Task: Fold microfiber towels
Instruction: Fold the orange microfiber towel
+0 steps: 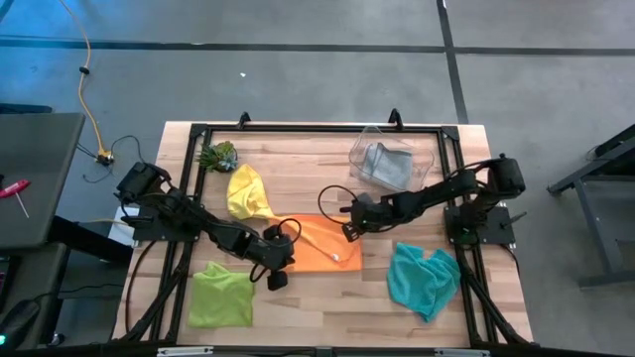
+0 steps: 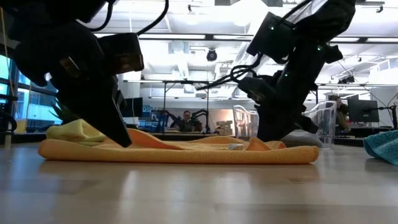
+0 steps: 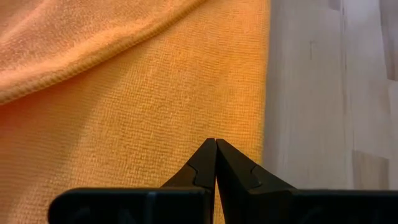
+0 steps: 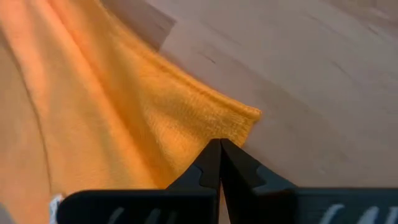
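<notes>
An orange towel (image 1: 317, 248) lies at the table's middle, with one layer folded over itself (image 3: 93, 56). My left gripper (image 1: 277, 270) is shut at the towel's near left part, close to one edge (image 3: 264, 93). My right gripper (image 1: 349, 230) is shut at its far right corner. A yellow towel (image 1: 248, 193) lies bunched at the far left. A lime green towel (image 1: 220, 295) rests near left and a teal towel (image 1: 422, 278) near right. A grey towel (image 1: 387, 164) sits in the clear bin. My left gripper touches the orange towel's flat top surface (image 3: 205, 127) with its shut fingertips, a little in from an edge, slanting down from the table's left. The cloth there lies flat on the table. Whether any cloth is caught between the tips I cannot tell. My right gripper pinches the orange towel just short of its corner (image 4: 245, 118) between its two fingertips, slanting down from the table's right. Creases in the cloth (image 4: 186, 134) run together toward the tips. One layer or several, I cannot tell. The corner stays low, at the tabletop.
A small green spiky plant (image 1: 218, 156) stands at the far left. The clear plastic bin (image 1: 397, 149) is at the far right. A black frame (image 1: 317, 127) runs along the table's far edge. Bare wood (image 1: 327, 307) shows near the front edge between the green and teal towels.
</notes>
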`<action>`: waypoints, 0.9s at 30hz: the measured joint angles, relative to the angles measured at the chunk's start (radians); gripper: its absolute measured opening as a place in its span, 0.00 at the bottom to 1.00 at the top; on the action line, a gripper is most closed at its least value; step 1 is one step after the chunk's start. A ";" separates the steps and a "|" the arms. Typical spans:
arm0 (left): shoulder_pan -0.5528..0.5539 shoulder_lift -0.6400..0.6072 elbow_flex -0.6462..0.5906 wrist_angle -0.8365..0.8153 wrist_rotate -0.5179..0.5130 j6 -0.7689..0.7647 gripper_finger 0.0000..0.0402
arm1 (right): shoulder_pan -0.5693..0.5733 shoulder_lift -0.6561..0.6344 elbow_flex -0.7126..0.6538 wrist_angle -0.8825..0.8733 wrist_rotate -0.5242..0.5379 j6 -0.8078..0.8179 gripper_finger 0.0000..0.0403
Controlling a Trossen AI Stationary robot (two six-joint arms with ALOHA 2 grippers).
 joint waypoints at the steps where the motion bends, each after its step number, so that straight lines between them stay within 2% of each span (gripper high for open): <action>1: 0.000 0.000 0.000 0.003 0.000 0.000 0.00 | -0.002 0.000 0.000 -0.011 0.012 0.000 0.00; 16: 0.000 0.000 0.000 0.005 -0.003 0.000 0.00 | -0.032 -0.044 -0.001 -0.121 0.056 -0.016 0.00; 21: 0.000 0.000 0.000 0.005 -0.003 0.000 0.00 | -0.026 -0.131 -0.002 -0.139 0.086 -0.019 0.00; 23: 0.000 0.000 0.000 0.005 -0.003 0.000 0.00 | -0.014 -0.180 -0.002 -0.136 0.058 -0.065 0.00; 27: 0.000 0.000 0.000 0.005 -0.003 0.001 0.00 | 0.058 -0.232 -0.002 -0.114 -0.095 -0.195 0.00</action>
